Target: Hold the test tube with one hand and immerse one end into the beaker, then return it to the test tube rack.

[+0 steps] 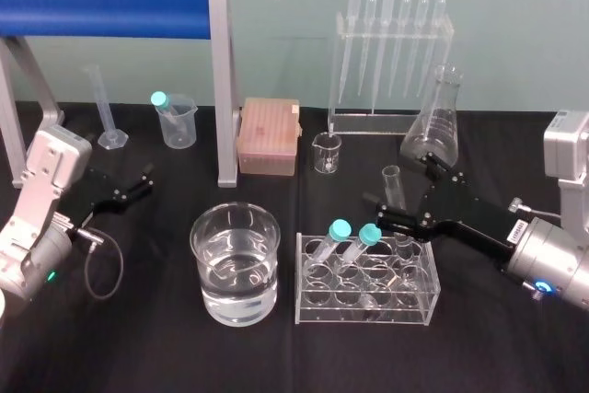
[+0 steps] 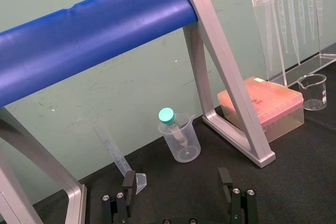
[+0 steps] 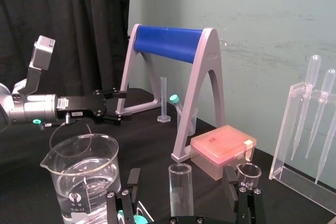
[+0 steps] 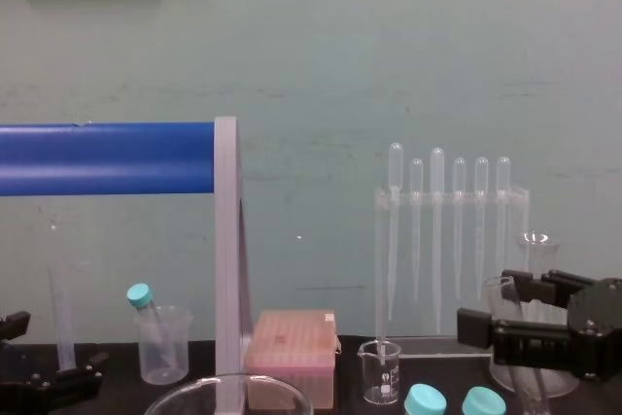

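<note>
Test tube (image 1: 393,181): you will find it upright in the rear row of the rack (image 1: 368,306), toward the right end. It stands between the spread fingers of the right pincer (image 1: 402,187), which clear it on both sides and grip nothing.
Room: pale green wall (image 1: 276,25).
Surface: desk (image 1: 138,347) under black cloth.
Blue-barred grey stand (image 1: 101,6), back left.
Beaker (image 1: 235,264), part filled with clear liquid, just left of the rack.
Left pincer (image 1: 144,181), wide open and empty, low over the desk at the left.
</note>
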Robot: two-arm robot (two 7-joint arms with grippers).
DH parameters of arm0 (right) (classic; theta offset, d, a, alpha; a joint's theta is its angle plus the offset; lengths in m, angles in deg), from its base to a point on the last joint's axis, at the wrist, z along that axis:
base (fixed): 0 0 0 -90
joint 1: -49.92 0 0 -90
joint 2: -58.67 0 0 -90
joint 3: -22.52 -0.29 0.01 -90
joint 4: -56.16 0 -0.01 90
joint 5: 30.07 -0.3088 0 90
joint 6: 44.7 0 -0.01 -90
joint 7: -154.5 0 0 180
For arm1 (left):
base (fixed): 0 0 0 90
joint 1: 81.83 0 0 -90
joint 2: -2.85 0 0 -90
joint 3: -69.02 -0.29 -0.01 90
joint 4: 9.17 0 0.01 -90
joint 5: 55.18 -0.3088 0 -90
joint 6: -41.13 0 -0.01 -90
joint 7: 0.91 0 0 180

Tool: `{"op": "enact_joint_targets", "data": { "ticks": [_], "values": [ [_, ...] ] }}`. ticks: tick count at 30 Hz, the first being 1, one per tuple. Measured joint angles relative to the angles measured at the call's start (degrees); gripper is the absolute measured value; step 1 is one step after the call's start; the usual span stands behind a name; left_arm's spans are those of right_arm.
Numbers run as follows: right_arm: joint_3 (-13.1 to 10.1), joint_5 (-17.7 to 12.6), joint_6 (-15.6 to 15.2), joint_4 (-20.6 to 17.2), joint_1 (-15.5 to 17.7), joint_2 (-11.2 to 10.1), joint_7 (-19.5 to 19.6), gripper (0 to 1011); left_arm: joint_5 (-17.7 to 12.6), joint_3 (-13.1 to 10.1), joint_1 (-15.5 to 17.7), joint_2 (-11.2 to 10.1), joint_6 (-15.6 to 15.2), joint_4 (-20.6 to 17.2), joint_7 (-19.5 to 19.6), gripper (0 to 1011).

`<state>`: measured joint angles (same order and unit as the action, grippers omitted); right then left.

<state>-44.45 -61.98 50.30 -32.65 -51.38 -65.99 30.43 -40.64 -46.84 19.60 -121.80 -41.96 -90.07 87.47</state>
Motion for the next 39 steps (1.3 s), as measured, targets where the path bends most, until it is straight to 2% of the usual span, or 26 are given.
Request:
{"op": "enact_joint_targets", "data": {
  "ticks": [16,31,37,39],
  "values": [
    [-0.36,1.74,-1.16,1.50,-0.37,1.57,0.60,1000,0.00,0.00,0.00,0.00,0.00,0.00,0.00,1000],
    [-0.40,1.69,-1.14,1.45,-0.32,1.52,0.67,1000,0.00,0.00,0.00,0.00,0.00,0.00,0.00,1000],
    [-0.36,1.64,-1.13,1.41,-0.32,1.48,0.66,885,0.00,0.00,0.00,0.00,0.00,0.00,0.00,1000],
    [-0.35,1.63,-1.12,1.41,-0.32,1.48,0.65,817,0.00,0.00,0.00,0.00,0.00,0.00,0.00,1000]
  ]
}}
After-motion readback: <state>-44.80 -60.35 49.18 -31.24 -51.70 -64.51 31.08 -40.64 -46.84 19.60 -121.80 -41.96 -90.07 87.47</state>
